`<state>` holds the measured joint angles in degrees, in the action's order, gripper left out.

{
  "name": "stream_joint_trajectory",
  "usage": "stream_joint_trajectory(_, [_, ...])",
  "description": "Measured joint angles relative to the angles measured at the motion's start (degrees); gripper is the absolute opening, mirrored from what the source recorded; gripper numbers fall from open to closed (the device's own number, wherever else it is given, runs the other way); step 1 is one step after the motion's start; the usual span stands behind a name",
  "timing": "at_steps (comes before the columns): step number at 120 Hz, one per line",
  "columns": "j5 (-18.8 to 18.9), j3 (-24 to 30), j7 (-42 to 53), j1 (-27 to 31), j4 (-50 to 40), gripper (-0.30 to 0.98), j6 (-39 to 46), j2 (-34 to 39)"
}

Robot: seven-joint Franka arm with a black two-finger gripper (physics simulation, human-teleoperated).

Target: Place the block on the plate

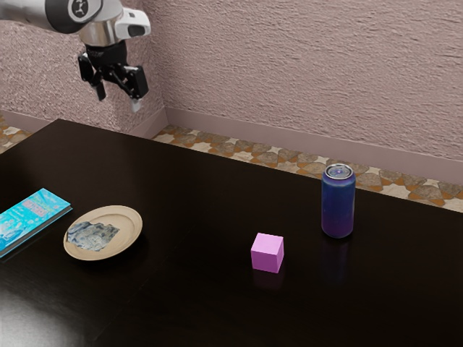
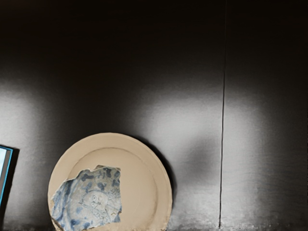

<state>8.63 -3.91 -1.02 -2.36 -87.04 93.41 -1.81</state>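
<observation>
And there was the room — a rough, pinkish plaster wall (image 1: 304,72) stretching across the back, with its skirting (image 1: 304,156) running below and a strip of patterned stone floor (image 1: 278,155) peeking past the table's edge. The big one, the dark glossy table (image 1: 181,289), ran out of frame, glare spread over it, and a thin straight seam (image 2: 223,110) crossed it in the wrist view. In from the exterior view's upper left came the arm (image 1: 36,13), cut off by the frame there, and at its end hung the hand (image 1: 118,97), well above the table — fingers well apart, empty, touching nothing!

Down to the blue book (image 1: 36,217), sliced off by the exterior view's left edge, a mere corner of it making the wrist view. Just beside it lay the plate (image 1: 133,220), round and tan, part of its rim cut off in the wrist view, a ragged blue-grey patch (image 1: 92,236) on its face, the fine marks hard to make out. Over on the far side of the block stood the can (image 1: 338,206), upright, blue shading to purple. And the smallest of the lot, the pink block (image 1: 268,253), sat flat on the table between plate and can, nearer the can, well apart from the plate.
</observation>
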Motion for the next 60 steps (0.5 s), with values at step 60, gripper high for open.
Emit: stream_joint_trajectory(60, [-1.1, 0.5, -3.8, -8.3, -10.4, 0.69, 6.7, -1.1])
